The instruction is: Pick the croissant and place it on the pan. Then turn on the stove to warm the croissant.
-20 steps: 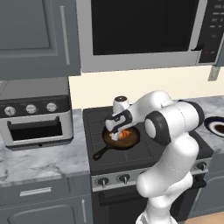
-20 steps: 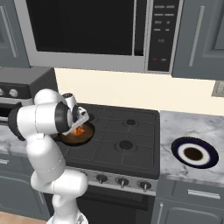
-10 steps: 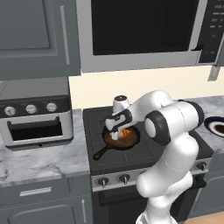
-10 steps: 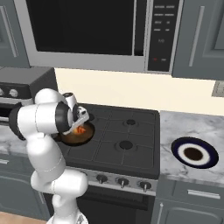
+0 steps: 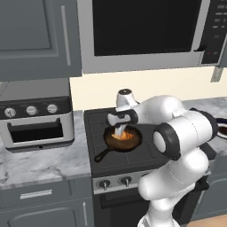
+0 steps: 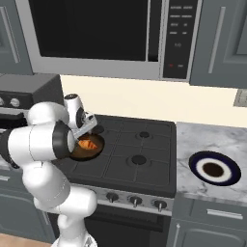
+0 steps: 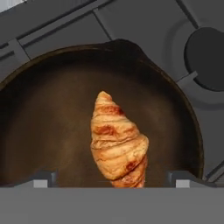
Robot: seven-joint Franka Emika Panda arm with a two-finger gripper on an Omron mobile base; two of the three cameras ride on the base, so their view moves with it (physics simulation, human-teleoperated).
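Observation:
The golden croissant (image 7: pixel 116 140) lies on the brownish inside of the dark pan (image 7: pixel 43 113), free of both fingertips (image 7: pixel 43 178), which stand wide apart on either side of it. My gripper (image 7: pixel 113 179) is open and hovers just above the pastry. From the left base view the gripper (image 5: pixel 120 132) points down into the pan (image 5: pixel 134 142) over the croissant (image 5: pixel 126 136). The pan sits on the front left burner of the black stove (image 5: pixel 99 122), its handle toward the front. The right base view shows the croissant (image 6: pixel 87 144), pan (image 6: pixel 86 154) and stove (image 6: pixel 140 154).
Small dark knobs (image 6: pixel 135 200) line the stove's silver front panel. A silver toaster oven (image 5: pixel 35 124) stands on the marble counter left of the stove. A dark plate with a white ring inside its rim (image 6: pixel 213 169) lies on the counter to the right. A microwave (image 5: pixel 142 31) hangs overhead.
The jaws have spread from partly closed to wide, letting go of the croissant, which now rests in the pan. The arm has lifted the gripper up.

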